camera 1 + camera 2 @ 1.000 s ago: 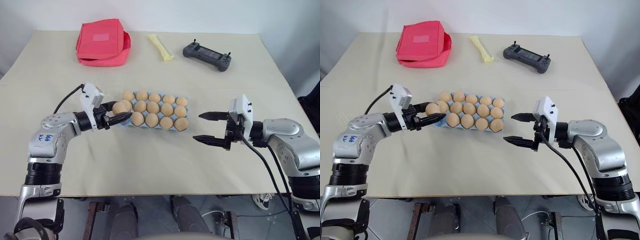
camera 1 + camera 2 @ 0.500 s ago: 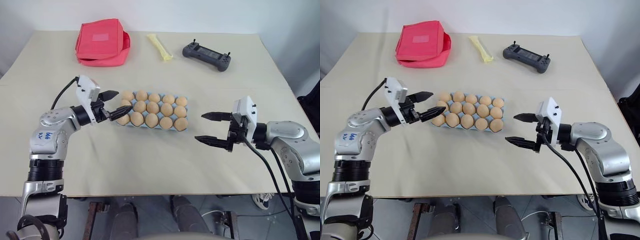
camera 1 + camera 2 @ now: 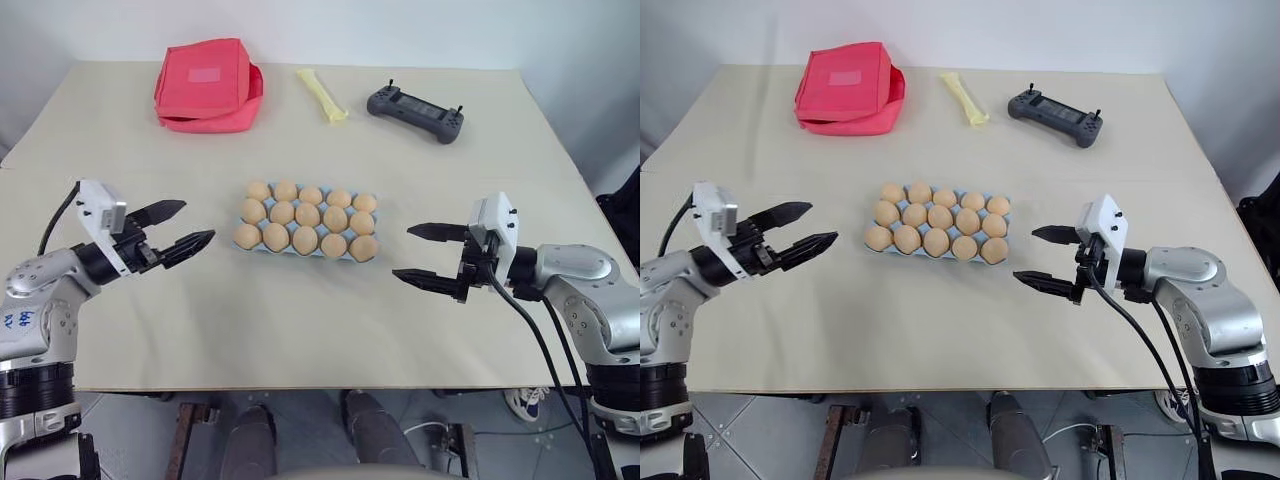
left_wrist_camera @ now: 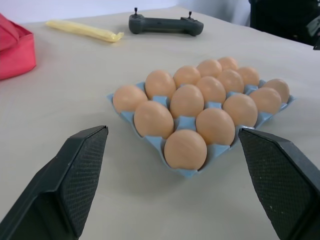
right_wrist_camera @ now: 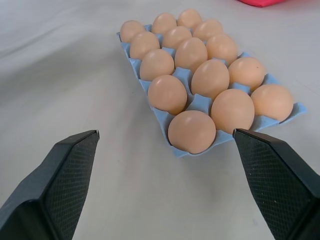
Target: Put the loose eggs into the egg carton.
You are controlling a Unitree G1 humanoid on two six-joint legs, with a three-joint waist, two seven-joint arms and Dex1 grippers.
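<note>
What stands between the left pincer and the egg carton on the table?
Nothing visible. Only bare table lies between the open left pincer and the egg carton, whose visible cups all hold eggs.

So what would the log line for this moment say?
egg carton: every cup filled | left claw: open, empty, beside carton | right claw: open, empty | table: no loose eggs

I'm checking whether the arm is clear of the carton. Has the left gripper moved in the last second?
Yes. The left gripper, open and empty, has pulled back from the egg carton toward the table's left edge, leaving bare table between them.
</note>
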